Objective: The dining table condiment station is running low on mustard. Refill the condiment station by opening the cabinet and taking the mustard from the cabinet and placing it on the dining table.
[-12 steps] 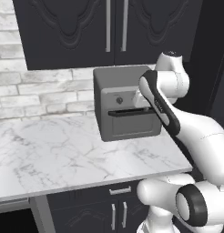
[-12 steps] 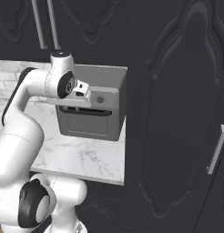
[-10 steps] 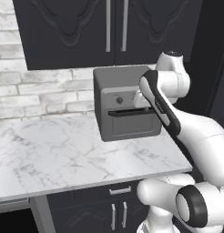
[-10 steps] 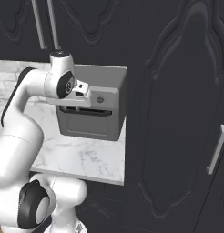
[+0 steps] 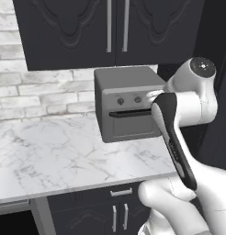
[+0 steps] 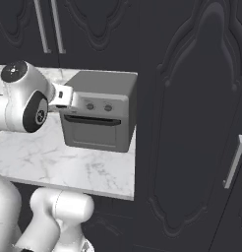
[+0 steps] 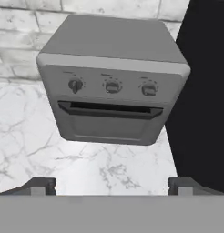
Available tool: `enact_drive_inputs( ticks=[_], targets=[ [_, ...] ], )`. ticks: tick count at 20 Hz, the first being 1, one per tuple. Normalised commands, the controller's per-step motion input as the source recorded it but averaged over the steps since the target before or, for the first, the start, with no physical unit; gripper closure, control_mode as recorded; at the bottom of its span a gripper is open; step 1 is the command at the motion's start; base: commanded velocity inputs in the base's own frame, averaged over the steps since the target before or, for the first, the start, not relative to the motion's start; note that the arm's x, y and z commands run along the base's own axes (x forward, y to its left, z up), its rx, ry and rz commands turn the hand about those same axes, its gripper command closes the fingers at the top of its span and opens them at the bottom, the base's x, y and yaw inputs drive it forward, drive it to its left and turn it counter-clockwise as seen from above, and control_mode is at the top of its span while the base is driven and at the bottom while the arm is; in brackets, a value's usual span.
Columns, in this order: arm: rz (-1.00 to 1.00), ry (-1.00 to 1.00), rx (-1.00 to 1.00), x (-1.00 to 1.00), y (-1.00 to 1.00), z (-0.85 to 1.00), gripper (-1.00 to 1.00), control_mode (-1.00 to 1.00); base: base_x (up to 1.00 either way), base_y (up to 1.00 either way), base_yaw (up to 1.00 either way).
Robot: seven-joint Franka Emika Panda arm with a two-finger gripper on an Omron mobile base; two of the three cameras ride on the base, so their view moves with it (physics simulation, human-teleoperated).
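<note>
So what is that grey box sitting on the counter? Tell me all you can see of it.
It looks like a toaster oven: a boxy grey metal-looking body with three small knobs in a row across the front, a dark bar handle below them, and a closed door. It stands upright on the marble counter, at its right end, near the brick wall. Nothing touches it.

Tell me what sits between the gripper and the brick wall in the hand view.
The grey toaster oven sits on the marble counter, straight ahead of the open gripper; bare marble lies before it, and the brick wall runs behind it.
</note>
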Motion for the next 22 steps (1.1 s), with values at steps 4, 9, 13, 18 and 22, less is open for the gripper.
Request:
enact_drive_inputs(
  ticks=[4,9,13,18,22],
  targets=[
    [-0.01,-0.47,0.05,0.00,0.02,1.00,-1.00,-1.00,0.00,0.00,0.00],
    [0.00,-0.27,-0.06,-0.01,0.26,0.57,-1.00,-1.00,0.00,0.00,0.00],
    [0.00,-0.18,-0.03,0.00,0.23,0.52,-1.00,-1.00,0.00,0.00,0.00],
    [0.00,-0.19,0.00,0.00,0.29,0.63,-1.00,-1.00,0.00,0.00,0.00],
    [0.00,-0.12,-0.01,0.00,0.41,0.46,-1.00,-1.00,0.00,0.00,0.00]
  ],
)
